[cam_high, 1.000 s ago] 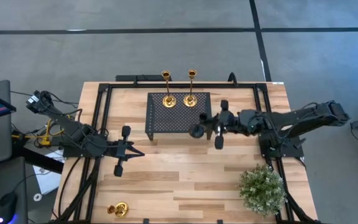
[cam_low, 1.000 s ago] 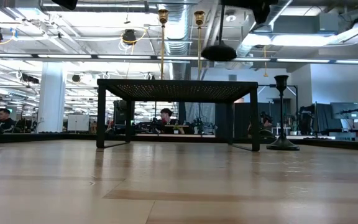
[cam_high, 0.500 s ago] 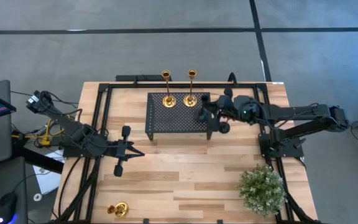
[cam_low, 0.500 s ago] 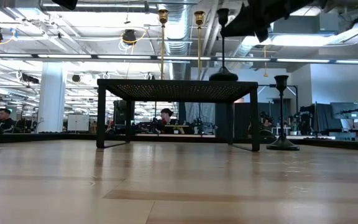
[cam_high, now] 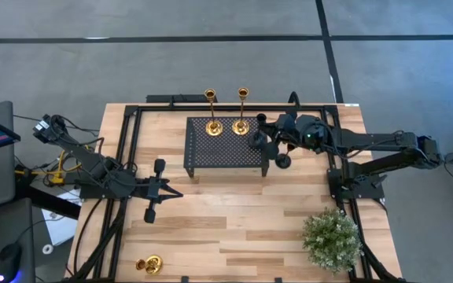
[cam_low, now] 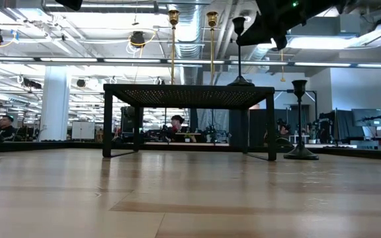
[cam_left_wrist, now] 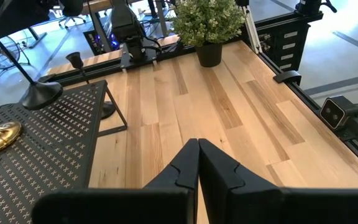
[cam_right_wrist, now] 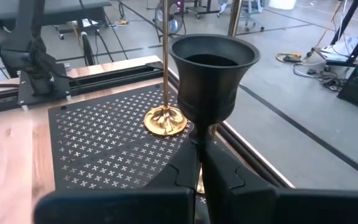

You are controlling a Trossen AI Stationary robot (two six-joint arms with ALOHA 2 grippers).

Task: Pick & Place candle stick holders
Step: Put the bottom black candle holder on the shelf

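My right gripper [cam_high: 269,138] is shut on a matte black candle stick holder [cam_low: 239,53], whose round base [cam_left_wrist: 39,94] sits on the right end of the black perforated stand [cam_high: 222,149]. Two tall gold holders [cam_high: 211,118] [cam_high: 242,116] stand by their bases on the stand's far edge. A second black holder [cam_high: 280,161] stands on the table right of the stand. A short gold holder [cam_high: 149,265] stands near the table's front left. My left gripper [cam_high: 162,189] is shut and empty over the table's left half. My right gripper pinches the black holder's thin stem [cam_right_wrist: 201,134] between its two fingers, just below the cup [cam_right_wrist: 213,68]. The fingers come level from the table's right side, across the stem. The holder stands upright with its base on the stand's top.
A green bushy plant [cam_high: 333,238] in a pot stands at the front right. Black frame rails [cam_high: 128,157] run along the table's left and right sides. Bare wood lies between the stand and the near edge.
My right gripper has carried the black holder from right of the stand's near corner toward the far edge and down. The holder's base, held clear above the stand a second ago, now rests on the stand's right end.
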